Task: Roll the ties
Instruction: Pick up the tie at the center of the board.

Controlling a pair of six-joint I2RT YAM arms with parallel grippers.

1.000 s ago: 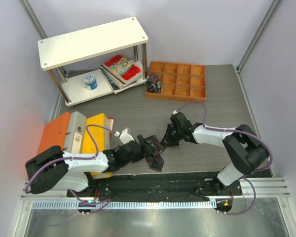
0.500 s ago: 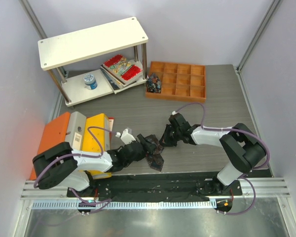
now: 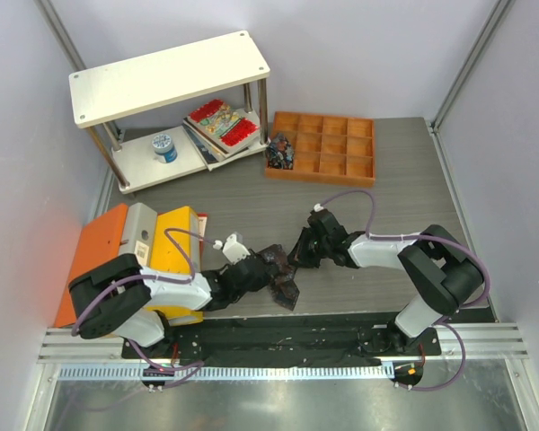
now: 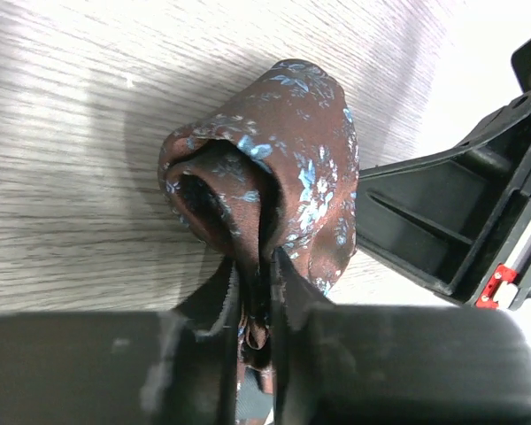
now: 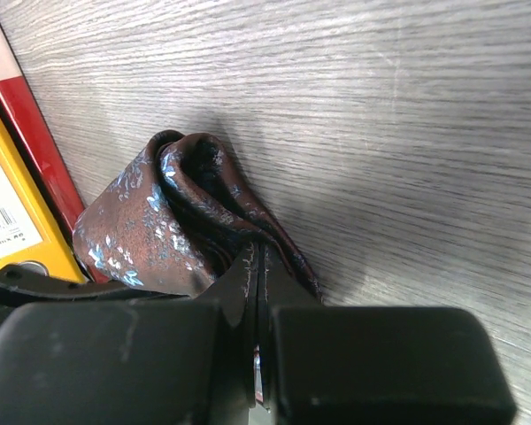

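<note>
A dark brown tie with small blue flowers [image 3: 282, 280] lies partly rolled at the near middle of the table. Its loose tail points toward the front edge. My left gripper [image 3: 262, 269] comes in from the left and is shut on the roll's lower fold [image 4: 283, 159], with cloth pinched between the left gripper [image 4: 255, 266] fingers. My right gripper [image 3: 296, 256] reaches in from the right. The right gripper [image 5: 259, 252] is shut on the roll's other edge [image 5: 150, 221], its jaws pressed flat together on thin cloth. The two grippers face each other across the roll.
An orange compartment tray [image 3: 341, 144] stands at the back, with a dark patterned bundle [image 3: 279, 151] in its left corner. A white two-level shelf [image 3: 166, 76] with books and a blue-white tub is at back left. Orange, grey and yellow boxes [image 3: 135, 242] stand near my left arm.
My left gripper, open a second ago, has closed on the tie roll. The right gripper stayed shut on the tie and shifted slightly left.
</note>
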